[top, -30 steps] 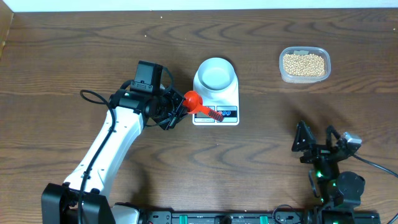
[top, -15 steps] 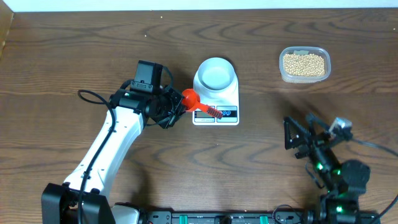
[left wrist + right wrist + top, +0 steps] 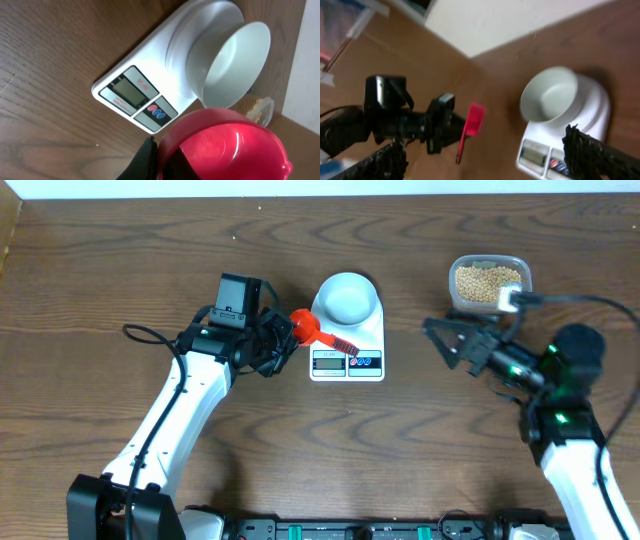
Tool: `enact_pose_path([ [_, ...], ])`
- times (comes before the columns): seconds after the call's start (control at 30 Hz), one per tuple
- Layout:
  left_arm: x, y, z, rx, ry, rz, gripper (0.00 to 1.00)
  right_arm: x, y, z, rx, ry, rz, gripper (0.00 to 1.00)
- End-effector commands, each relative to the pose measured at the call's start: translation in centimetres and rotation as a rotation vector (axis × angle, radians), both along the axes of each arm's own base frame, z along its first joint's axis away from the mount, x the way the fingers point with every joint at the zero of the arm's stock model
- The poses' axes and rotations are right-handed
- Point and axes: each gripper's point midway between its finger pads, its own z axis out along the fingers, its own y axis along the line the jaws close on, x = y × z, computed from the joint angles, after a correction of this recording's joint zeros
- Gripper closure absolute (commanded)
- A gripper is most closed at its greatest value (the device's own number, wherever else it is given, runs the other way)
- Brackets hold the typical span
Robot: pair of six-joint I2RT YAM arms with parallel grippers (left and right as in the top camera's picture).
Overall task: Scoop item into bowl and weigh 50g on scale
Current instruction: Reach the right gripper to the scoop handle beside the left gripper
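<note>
Starting at your left, your left gripper (image 3: 283, 340) is clamped on a red scoop (image 3: 304, 327), held above the table (image 3: 100, 260) just left of the scale (image 3: 372, 340). The scoop's cup sits right at the fingers. Its handle reaches out to the right, over the front part of the scale near the display. In the left wrist view the cup's opening faces the camera.

The scale lies flat near the middle of the table, and the bowl (image 3: 347, 298) stands on its rear half. The display is blank.

Further right, your right gripper (image 3: 442, 340) hangs in the air with its fingers spread wide, holding nothing and pointing toward the scale. Behind it, the beans (image 3: 480, 280) lie in a clear tub (image 3: 453, 286) at the far right of the table, well apart from the bowl.
</note>
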Motion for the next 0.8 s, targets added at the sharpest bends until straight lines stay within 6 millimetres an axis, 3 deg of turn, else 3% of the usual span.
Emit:
enact_pose_path([
  [0.0, 0.7, 0.4, 0.8, 0.022, -0.023, 0.05, 0.93, 0.2, 3.0, 0.4, 0.026, 0.053, 0.068, 0.01],
  [0.27, 0.9, 0.8, 0.6, 0.035, -0.017, 0.082, 0.93, -1.1, 7.9, -1.4, -0.004, 0.101, 0.162, 0.01],
  [0.47, 0.9, 0.8, 0.2, 0.038, -0.008, 0.082, 0.93, -0.7, 8.6, -1.9, -0.026, 0.104, 0.11, 0.01],
  [0.6, 0.8, 0.5, 0.2, 0.033, -0.006, 0.072, 0.93, -0.7, 9.6, -2.3, -0.047, 0.104, 0.091, 0.15],
  [0.77, 0.1, -0.9, 0.1, 0.029, 0.001, 0.031, 0.93, -1.2, 10.8, -3.2, -0.068, 0.118, 0.099, 0.26],
])
